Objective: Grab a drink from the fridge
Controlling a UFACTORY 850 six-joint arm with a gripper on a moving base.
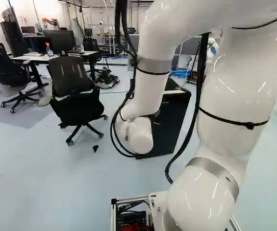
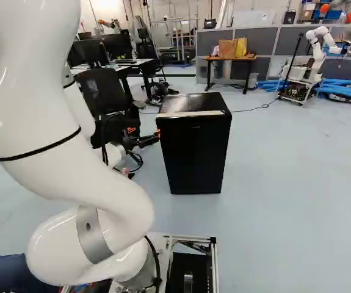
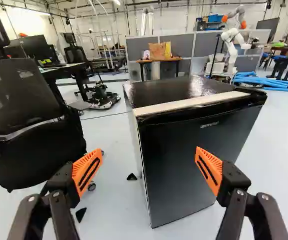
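"Black chair (image 3: 31, 140) first! It's ahead of the jaws, out past the orange pad (image 3: 83, 162) on that side."

"What are the jaws holding?"

"Nothing. They are spread wide, and each pad is on its own."

"What comes next, going across?"

"A brown box (image 3: 158, 51) on a tabletop (image 3: 160, 61), far off ahead of the jaws, behind the fridge (image 3: 184, 160). I can't see what's in the box."

"And the fridge?"

"It's the big dark one ahead of the jaws. The edge of its door nearest the chair is ahead of the gap, and the door reaches across past the other orange pad (image 3: 215, 162). It looks closed, so I can't see any drink. I guess the drink is inside."

"Anything after that?"

"Another robot (image 3: 232, 40), far ahead of the jaws, past the fridge."

"So what's the job right now?"

"Getting up to the fridge, I think. That's the very start. No drink can come out with the door closed."

"What should the jaws do next?"

"Go nearer, line up with the door's edge on the chair side, and pull it open. I think it swings from the far side. They must go slow, or they could bump the fridge and push it."
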